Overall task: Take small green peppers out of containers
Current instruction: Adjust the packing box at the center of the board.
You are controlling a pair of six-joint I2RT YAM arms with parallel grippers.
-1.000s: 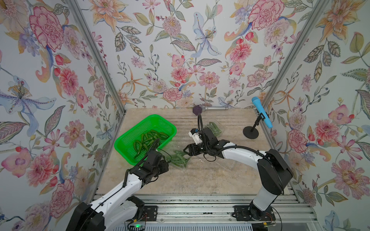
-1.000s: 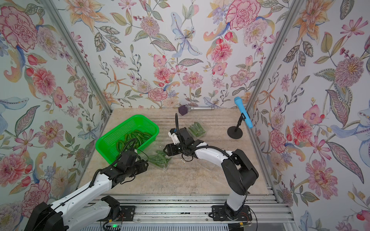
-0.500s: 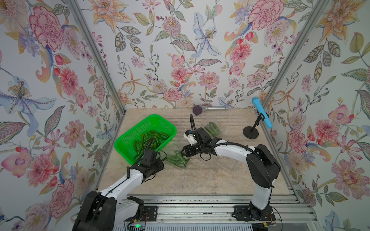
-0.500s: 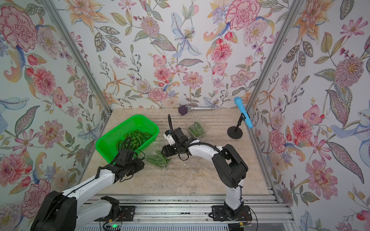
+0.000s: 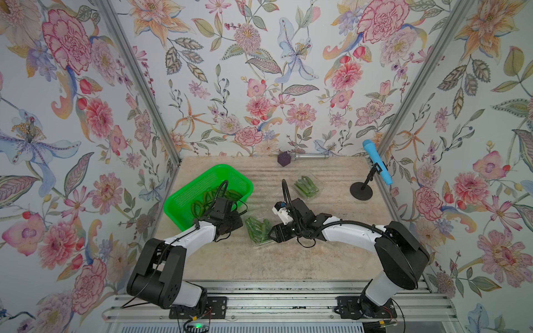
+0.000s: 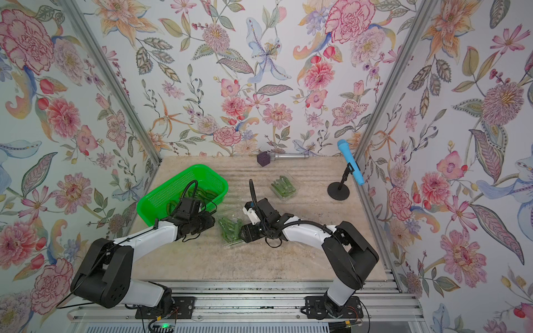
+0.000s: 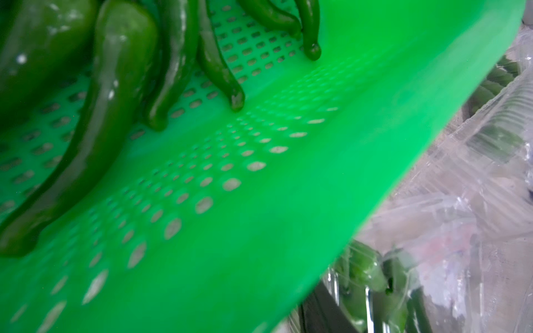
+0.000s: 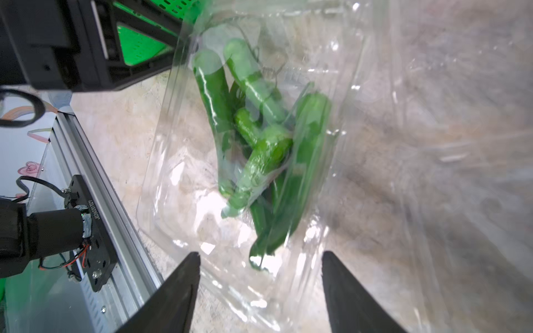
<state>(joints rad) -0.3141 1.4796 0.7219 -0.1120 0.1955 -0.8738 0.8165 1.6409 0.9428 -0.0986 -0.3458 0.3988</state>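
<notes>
Right gripper (image 8: 261, 253) jaws wide apart, astride container (image 8: 173, 207) edge, peppers (image 8: 259, 155) inside; left gripper (image 5: 236, 223) by basket (image 5: 184, 199), opening unclear.

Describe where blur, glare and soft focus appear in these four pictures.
In both top views, even light, sharp throughout; in the left wrist view, the bright green perforated plastic basket looks soft and close, the slim dark-green peppers clearer; in the right wrist view, white glare streaks the clear thin-plastic clamshell container, and the beige tabletop beyond is blurred.
</notes>
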